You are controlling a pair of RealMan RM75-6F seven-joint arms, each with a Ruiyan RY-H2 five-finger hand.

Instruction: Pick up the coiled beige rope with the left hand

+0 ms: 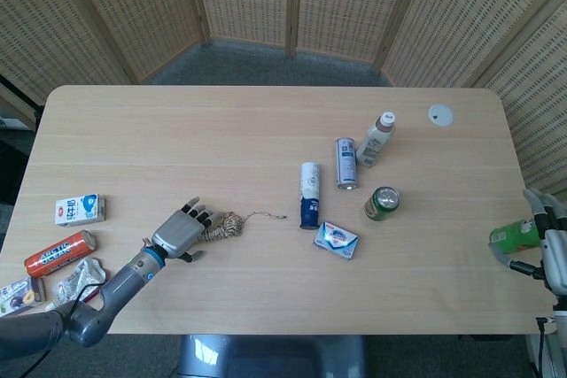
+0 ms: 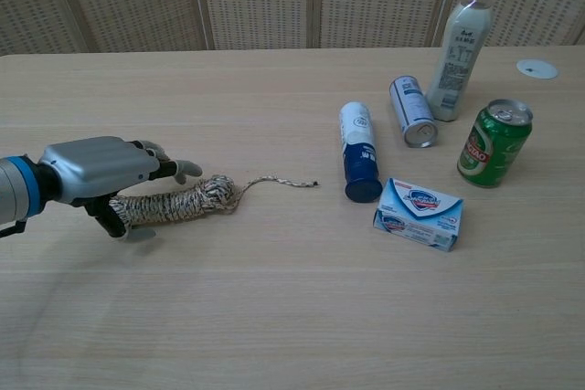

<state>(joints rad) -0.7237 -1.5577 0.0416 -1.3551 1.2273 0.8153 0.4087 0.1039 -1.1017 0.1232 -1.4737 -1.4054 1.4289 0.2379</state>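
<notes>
The coiled beige rope (image 1: 222, 227) (image 2: 189, 200) lies on the table left of centre, with a thin loose end trailing to the right. My left hand (image 1: 179, 236) (image 2: 99, 169) is low over the coil's left end. Its fingers (image 2: 172, 169) stretch across the top of the rope and its thumb (image 2: 131, 229) sits on the near side. The fingers are still apart and do not grip the rope, which rests flat on the table. My right hand (image 1: 556, 250) shows at the far right edge of the head view, with its fingers around a green object (image 1: 514, 236).
Right of the rope are a blue-and-white can (image 2: 360, 163), a soap box (image 2: 419, 213), a lying silver can (image 2: 412, 110), a green can (image 2: 494, 142) and a pale bottle (image 2: 462, 47). A milk carton (image 1: 80, 210), a red can (image 1: 58, 253) and snack packets (image 1: 78, 279) lie at the table's left edge.
</notes>
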